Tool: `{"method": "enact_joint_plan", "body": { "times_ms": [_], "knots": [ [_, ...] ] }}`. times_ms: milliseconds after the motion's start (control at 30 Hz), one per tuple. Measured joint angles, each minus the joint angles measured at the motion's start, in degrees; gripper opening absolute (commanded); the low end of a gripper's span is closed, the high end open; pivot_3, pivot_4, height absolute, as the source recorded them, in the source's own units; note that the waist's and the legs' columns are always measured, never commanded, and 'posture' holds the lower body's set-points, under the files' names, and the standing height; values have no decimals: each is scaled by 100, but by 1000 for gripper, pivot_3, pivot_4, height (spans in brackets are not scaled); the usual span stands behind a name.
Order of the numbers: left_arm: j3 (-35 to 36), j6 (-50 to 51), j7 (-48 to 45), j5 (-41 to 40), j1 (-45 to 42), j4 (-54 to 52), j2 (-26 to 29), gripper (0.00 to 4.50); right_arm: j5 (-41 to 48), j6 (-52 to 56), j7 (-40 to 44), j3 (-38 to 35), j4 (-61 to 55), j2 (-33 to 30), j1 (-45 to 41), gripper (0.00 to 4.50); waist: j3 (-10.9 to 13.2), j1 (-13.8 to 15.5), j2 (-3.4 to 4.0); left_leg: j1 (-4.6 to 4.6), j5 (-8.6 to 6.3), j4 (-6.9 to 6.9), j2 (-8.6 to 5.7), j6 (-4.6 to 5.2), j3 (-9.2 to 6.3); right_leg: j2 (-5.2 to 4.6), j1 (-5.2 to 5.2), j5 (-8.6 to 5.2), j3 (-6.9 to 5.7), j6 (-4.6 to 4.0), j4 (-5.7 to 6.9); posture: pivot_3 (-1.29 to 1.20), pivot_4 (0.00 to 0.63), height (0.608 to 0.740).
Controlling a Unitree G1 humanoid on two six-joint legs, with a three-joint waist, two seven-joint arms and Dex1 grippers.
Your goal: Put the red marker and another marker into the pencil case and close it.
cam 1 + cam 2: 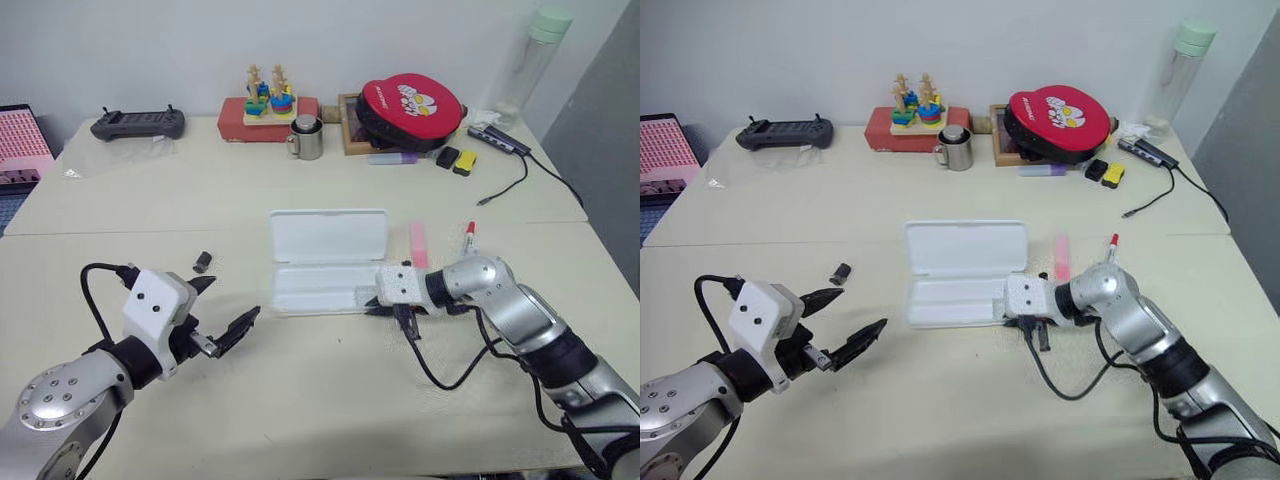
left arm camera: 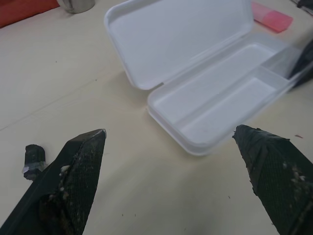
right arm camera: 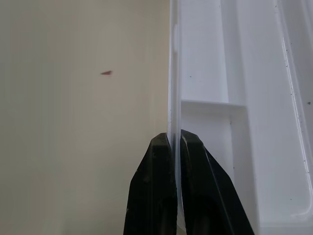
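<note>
Cream tabletop [image 1: 300,400], white wall behind; along the far edge sit a black controller [image 1: 138,123], a multicoloured stacking toy on a red box, a steel mug [image 1: 306,139], a red round pouch [image 1: 411,108] and a clear bottle [image 1: 530,60]. Pencil case [image 1: 325,262] lies open mid-table, lid flat behind the tray. Pink highlighter [image 1: 418,244] just beside its right end, red marker [image 1: 469,239] a little further right, both outside the case. Left gripper [image 1: 222,325] hovers left of the case, fingers spread wide, nothing held. Right gripper [image 3: 174,142] pinches the tray's near wall at its right end. Right wrist view alone shows that pinch; left wrist view shows the tray's divider and a small black cap [image 2: 33,159].
</note>
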Motion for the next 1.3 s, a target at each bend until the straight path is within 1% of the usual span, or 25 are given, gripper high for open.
{"method": "enact_joint_plan", "body": {
  "times_ms": [167, 333, 633, 933, 1000, 1033, 1167, 1267, 1300],
  "knots": [
    [-31, -66, -98, 85, 46, 129, -30, 4500, 0, 171, -50, -50, -382, -97, 281, 19, 0, 14, 0, 2, 0, 2, 2, 0, -3, 2, 4, 2, -4, -1, 4, 0, 150, 740],
    [-31, -74, -235, 138, 39, 214, -8, 4500, -4, 286, -131, -53, -565, -114, 331, 19, 0, 18, -1, 2, 1, 2, 1, 0, -4, 2, 6, 3, -2, 1, 0, 0, 150, 740],
    [-19, -71, -522, 152, -106, 365, 166, 4500, -63, 146, -3, -38, -774, -599, 674, 19, 1, 27, -6, 0, 0, 1, 1, 0, -4, 2, 6, 3, -4, 1, -3, 0, 150, 740],
    [16, -43, -658, 151, -95, 369, 234, 4500, -66, 162, 21, -16, -1094, -759, 861, 19, 1, 23, -6, 1, 0, 2, 2, 0, -4, 2, 8, 3, -4, 1, -1, 0, 150, 740],
    [30, -41, -700, 151, -95, 373, 269, 4500, -60, 163, 91, 4, -1169, -787, 889, 526, 1, 23, -6, 1, 0, 2, 2, 0, -5, 2, 7, 3, -5, 1, -1, 0, 150, 740],
    [35, -41, -720, 152, -95, 375, 278, 4500, -56, 160, 121, 11, -1195, -796, 899, 628, 1, 23, -6, 1, 0, 2, 2, 0, -5, 2, 8, 3, -4, 1, -2, 0, 150, 740],
    [41, -41, -750, 153, -95, 384, 279, 4500, -66, 137, 122, 22, -1201, -810, 944, 1504, 1, 24, -8, 1, 0, 2, 2, 0, -5, 2, 8, 3, -4, 1, -1, 0, 150, 740],
    [41, -41, -749, 152, -103, 384, 278, 4500, -119, 105, -15, 11, -1187, -765, 938, 2400, 1, 24, -8, 2, 0, 2, 2, 0, -5, 2, 8, 3, -5, 1, 0, 0, 150, 740],
    [41, -41, -749, 153, -107, 384, 278, 4500, -124, 107, -29, 3, -1186, -761, 930, 2601, 1, 24, -8, 2, 0, 2, 2, 0, -5, 2, 9, 3, -5, 1, 0, 0, 150, 740]
  ]
}}
